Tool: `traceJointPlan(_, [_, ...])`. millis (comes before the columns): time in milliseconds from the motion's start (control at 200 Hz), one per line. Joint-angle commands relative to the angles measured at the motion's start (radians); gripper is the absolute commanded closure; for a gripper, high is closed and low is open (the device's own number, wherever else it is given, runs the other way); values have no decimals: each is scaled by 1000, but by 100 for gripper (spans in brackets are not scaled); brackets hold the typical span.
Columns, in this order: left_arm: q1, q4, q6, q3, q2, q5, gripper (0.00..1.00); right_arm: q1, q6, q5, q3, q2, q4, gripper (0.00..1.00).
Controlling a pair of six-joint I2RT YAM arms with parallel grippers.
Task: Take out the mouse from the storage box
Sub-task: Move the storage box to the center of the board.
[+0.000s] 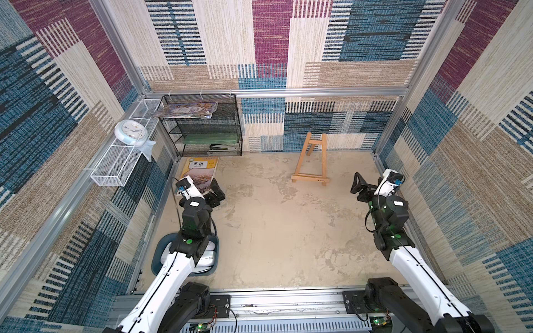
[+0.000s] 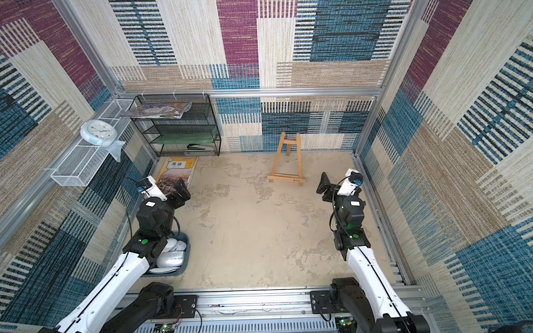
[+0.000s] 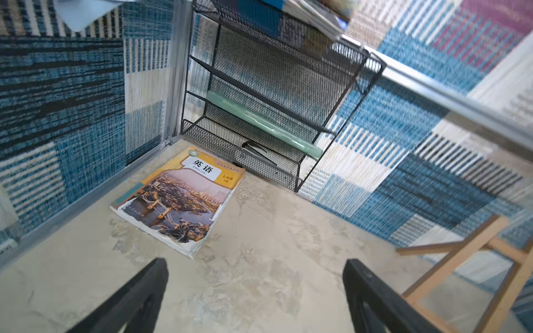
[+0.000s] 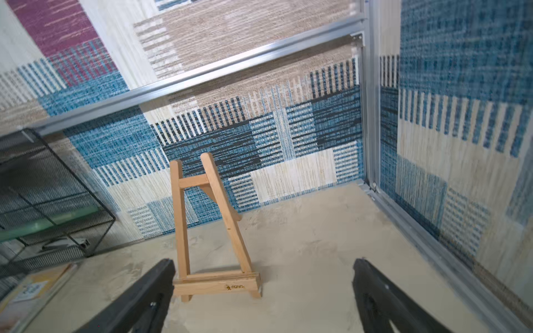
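- Left wrist view shows the left gripper (image 3: 256, 261) with its jaws spread wide and nothing between them. It faces across bare desk (image 3: 259, 291) toward an English textbook (image 3: 178, 199) and a black wire-mesh rack (image 3: 259, 86), so the box is out of its sight.
- Right wrist view shows the right gripper (image 4: 263, 261) just as wide and just as empty. It points at a small wooden easel (image 4: 210, 230) near the far wall.
- Both top views place the storage box (image 1: 157, 255) at the near left corner of the desk, close to the base rail. It lies directly under the left arm (image 1: 173, 268), whose elbow and forearm hide much of it.
- Several pale computer mice lie packed together in the box. A silver-white mouse (image 2: 171, 259) lies toward the box's uncovered side, with a white mouse (image 2: 179, 245) just beyond it. How many more lie under the arm cannot be told.
- My reading is that the task is at its very start. Every visible mouse is inside the box, and both grippers are well away from it.
- The left arm looks the likelier one to act. It would need to fold back toward its base, tip the gripper down over the box, and close across the narrow width of the most exposed mouse.
- The mice lie touching, so the jaws would need to settle on one mouse without wedging against a neighbour, then lift it clear of the rim.
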Motion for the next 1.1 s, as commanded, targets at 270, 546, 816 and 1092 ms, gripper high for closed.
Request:
traceJointPlan(270, [47,-844,-316,113,-197,68,1,-16,237,-63,51,-86,-443,1])
traceJointPlan(546, [46,-944,-306,128,-77,339,1,-12,320,-312,30,21,-436,1])
traceJointPlan(816, [20,-1000,-383,73,38,356,1,75,313,-303,77,117,-475,1])
traceJointPlan(1092, [2,-905,-358,37,100,441,1,219,335,-257,104,178,-489,1])
